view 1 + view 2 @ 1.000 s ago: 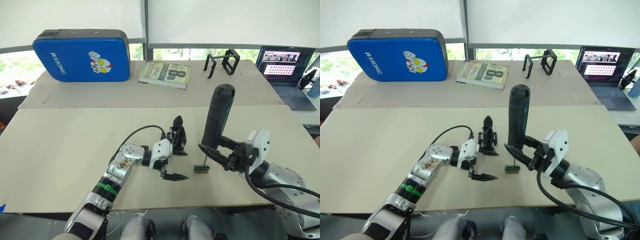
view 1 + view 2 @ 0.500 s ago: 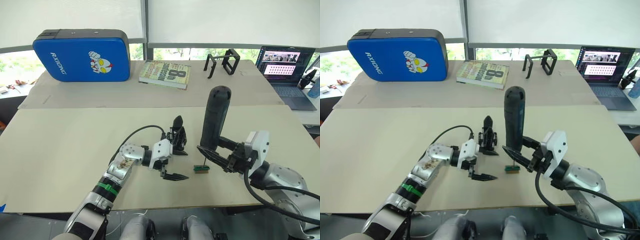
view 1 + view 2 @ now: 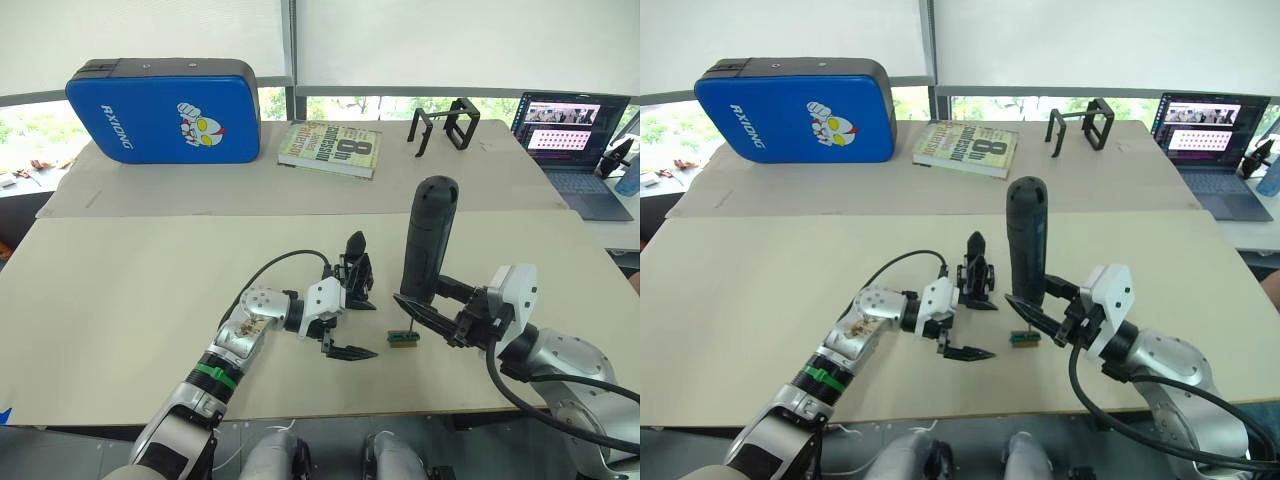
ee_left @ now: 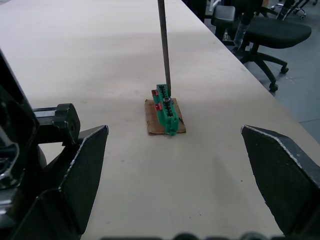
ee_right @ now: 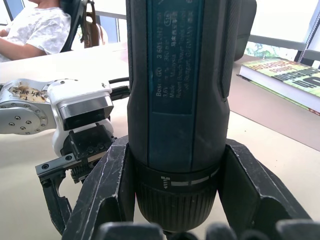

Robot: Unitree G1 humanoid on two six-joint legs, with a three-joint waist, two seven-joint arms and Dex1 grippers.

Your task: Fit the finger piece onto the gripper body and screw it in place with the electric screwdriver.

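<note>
Screwdriver work is going on at the front of the pale counter (image 3: 120, 300). The right gripper (image 3: 432, 305) has its jaws clamped on the electric screwdriver (image 3: 425, 240), which stands almost straight up with its round top high. Its thin metal bit comes down onto a tiny green block (image 3: 402, 338) that sits on a small brown square.

The left wrist view shows this part best: the bit (image 4: 163, 45) touches the top of the green block (image 4: 166, 109), and office chairs (image 4: 262, 35) stand on the floor past the counter edge. The head views only show the block as a small green spot.

The left gripper (image 3: 352, 325) has its jaws wide apart. One finger (image 3: 350, 351) lies low by the counter, and the other is up against the gripper body (image 3: 357, 282). The gripper body sits on the counter just left of the screwdriver. The finger piece (image 3: 355, 245) stands on top of it, pointing up. I cannot tell if the left jaws really press on the gripper body.

The right wrist view shows the screwdriver's blue label (image 5: 174, 85) up close, and a person (image 5: 35, 27) in a light shirt sitting far behind.

The head views show the back of the counter: a blue case (image 3: 165, 110), a book (image 3: 330, 148), open black frames (image 3: 445, 125) and a laptop (image 3: 575, 135).
</note>
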